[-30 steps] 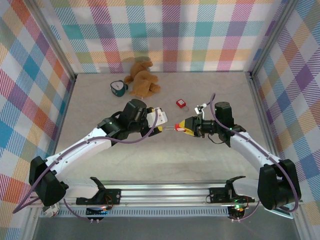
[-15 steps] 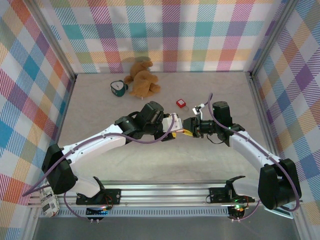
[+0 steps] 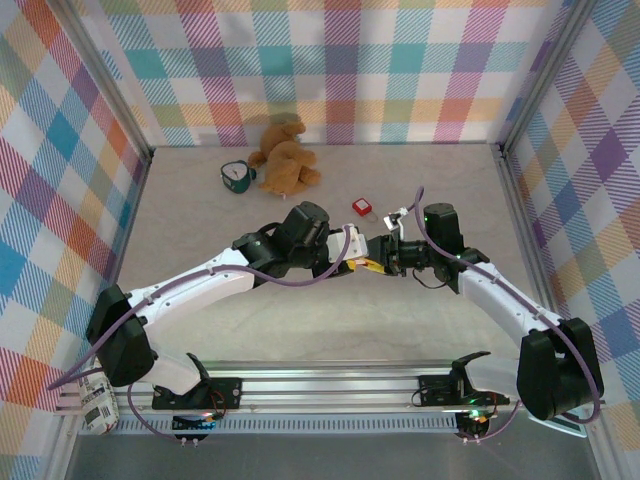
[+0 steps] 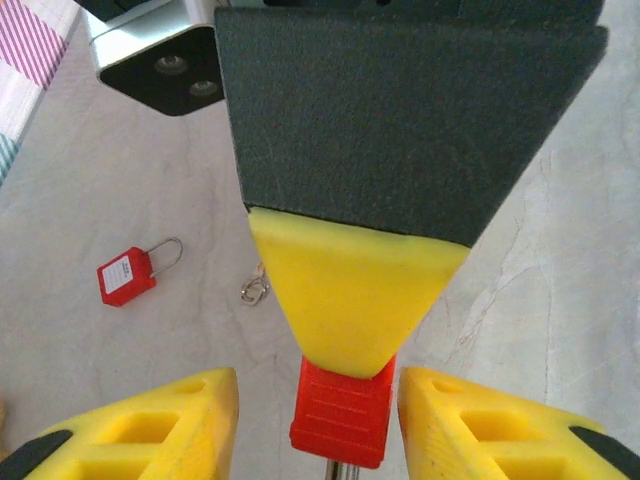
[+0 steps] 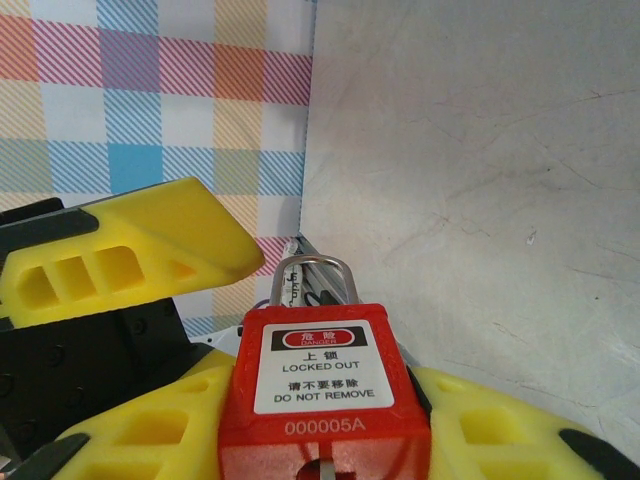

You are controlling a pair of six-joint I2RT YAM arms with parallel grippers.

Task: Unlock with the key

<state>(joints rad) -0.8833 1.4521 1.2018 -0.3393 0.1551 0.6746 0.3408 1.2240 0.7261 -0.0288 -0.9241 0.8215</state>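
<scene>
My right gripper (image 5: 325,385) is shut on a red padlock (image 5: 322,365) with a white "LOCKED OUT" label, its steel shackle pointing away from the wrist. From the left wrist view that same padlock (image 4: 340,415) sits between my left gripper's (image 4: 315,390) yellow fingers (image 4: 150,430), with a gap on each side, so the jaws stand open. Seen from above, the left gripper (image 3: 352,262) and the right gripper (image 3: 378,255) meet tip to tip at mid-table. A tiny pale metal piece, apparently the key (image 4: 254,290), lies on the table beyond.
A second red padlock (image 3: 363,208) lies on the table just behind the grippers, its wire shackle (image 4: 168,250) flat. A brown plush toy (image 3: 285,155) and a small teal mug (image 3: 236,176) stand at the back left. Checkered walls (image 3: 60,200) enclose the table.
My left arm has swung right up to the right gripper, and its jaws have narrowed around the held padlock. The right gripper stayed in place while keeping its grip.
</scene>
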